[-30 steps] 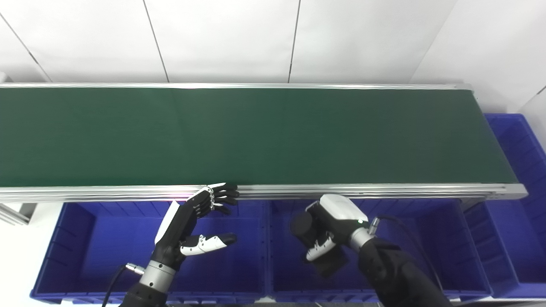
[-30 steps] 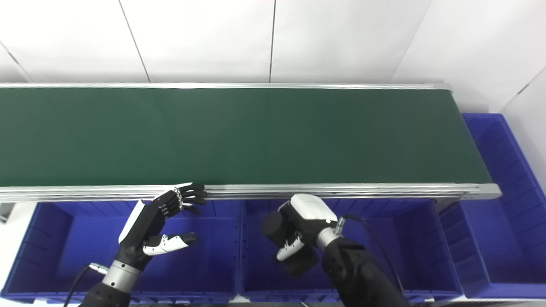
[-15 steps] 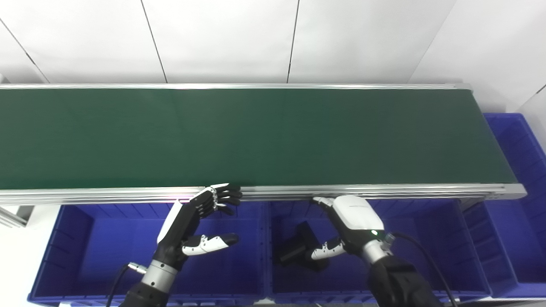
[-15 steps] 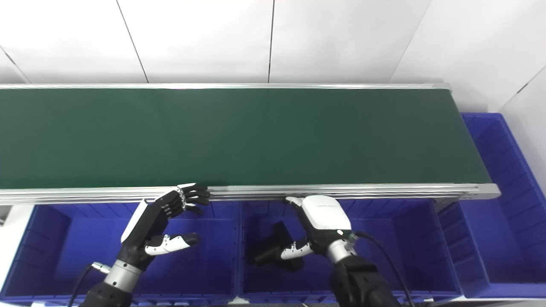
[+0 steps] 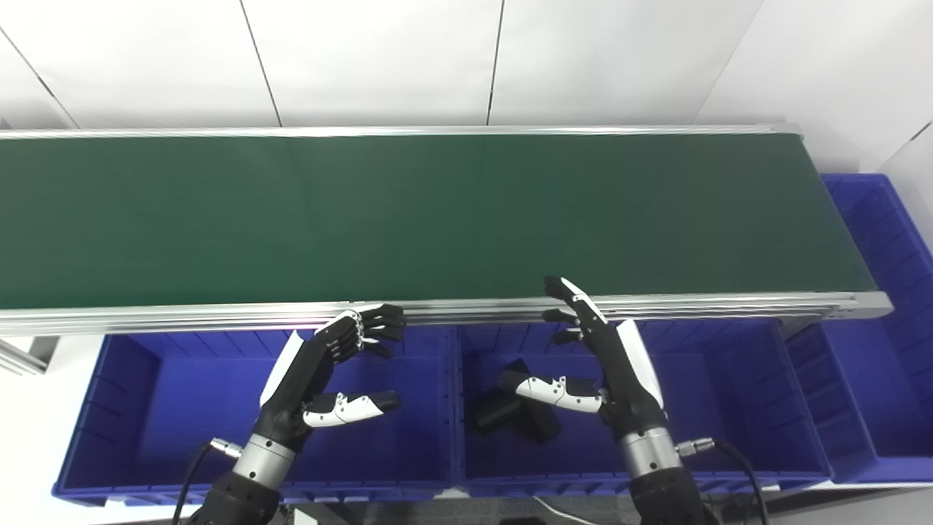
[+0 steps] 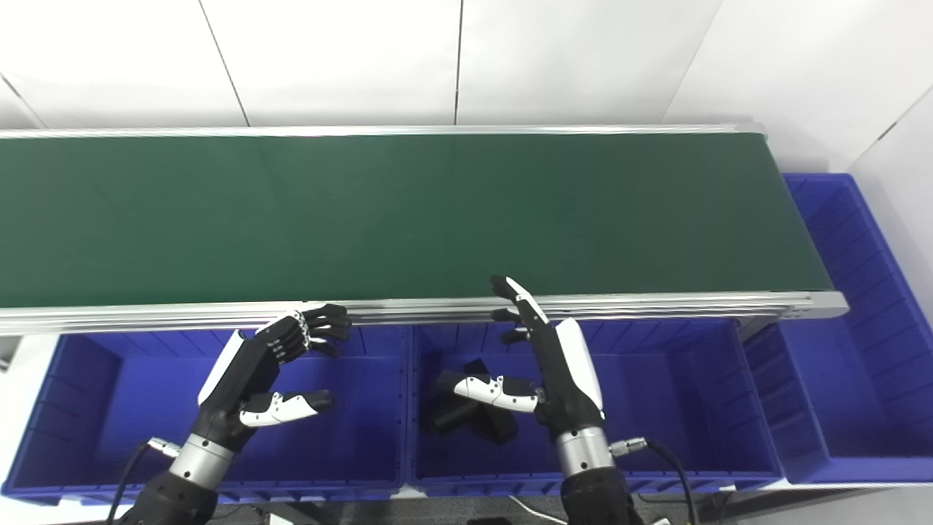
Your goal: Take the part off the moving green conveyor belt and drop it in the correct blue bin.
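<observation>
A black part (image 5: 510,419) lies on the floor of the middle blue bin (image 5: 729,408), partly hidden behind my right thumb. My right hand (image 5: 609,361) is upright above that bin, open, its fingers spread and reaching up to the belt's near rail. My left hand (image 5: 321,364) hovers over the left blue bin (image 5: 168,408), open with fingers curled and thumb out, holding nothing. The green conveyor belt (image 5: 437,211) carries no part in view.
The belt's aluminium rail (image 5: 452,312) runs just above both hands. A third blue bin (image 5: 882,364) sits at the belt's right end. White wall panels stand behind the belt.
My right hand let go of the black part, which dropped into the middle bin; the hand then turned upright and opened. My left hand barely moved. The camera shifted slightly.
</observation>
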